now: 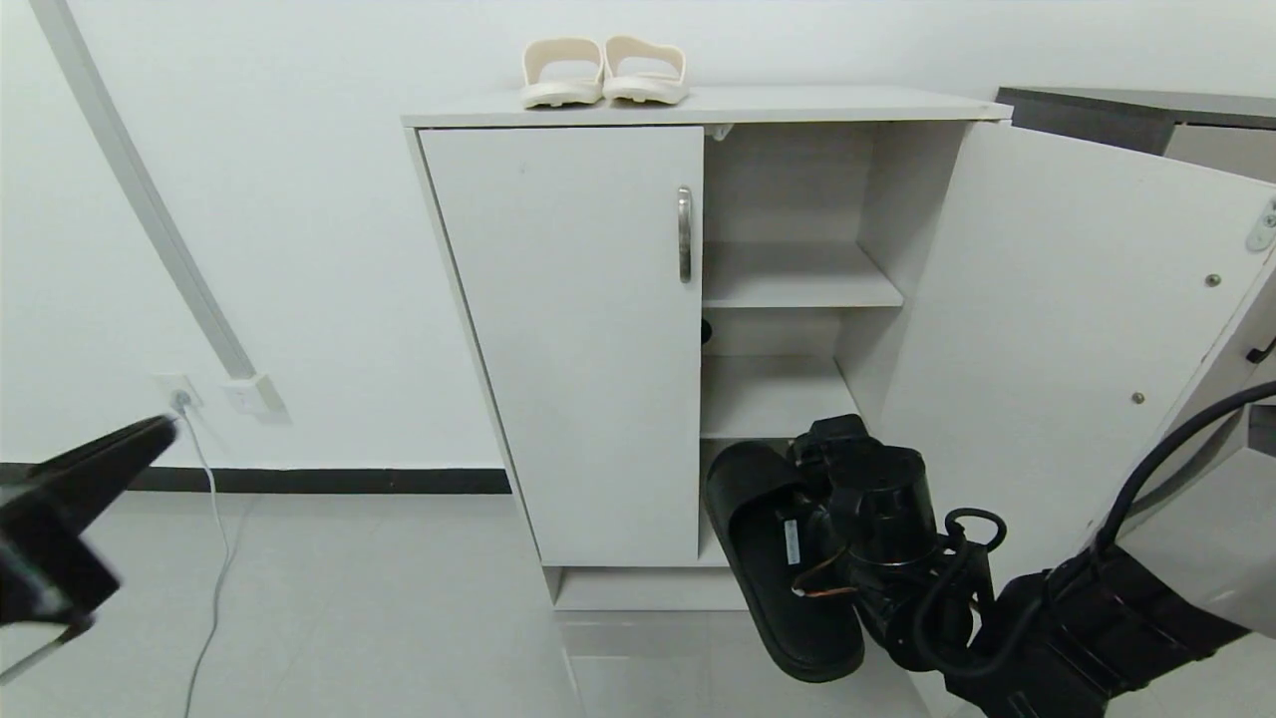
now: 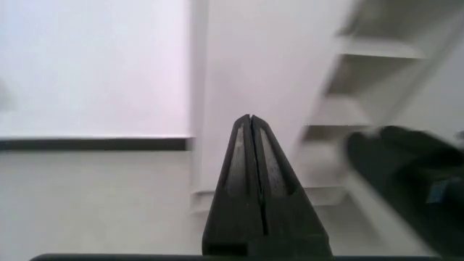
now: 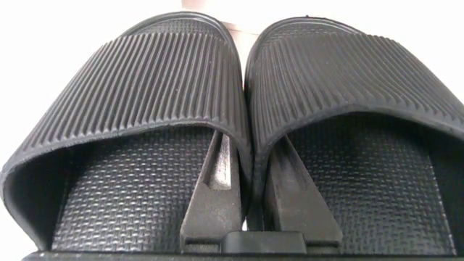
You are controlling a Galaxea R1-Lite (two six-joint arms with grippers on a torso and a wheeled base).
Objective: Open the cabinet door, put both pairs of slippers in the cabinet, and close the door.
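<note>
Black slippers: one pair, two shoes (image 1: 788,558), at 5 o'clock in the head view, just in front of the cabinet's lowest open compartment.
Right gripper: (image 3: 250,167) one finger inside each black shoe, pinching their two inner walls together.
Cream slippers: one pair, two shoes (image 1: 604,72), side by side on the cabinet top at 12 o'clock.
Cabinet: one (image 1: 847,103), with two doors; left door (image 1: 568,339) closed, with one metal handle (image 1: 684,234); right door (image 1: 1047,329) swung wide toward 3 o'clock.
Shelves: two (image 1: 797,284) seen in the open half.
Left gripper: (image 2: 250,127) at 8 o'clock, fingers pressed together, holding nothing.
</note>
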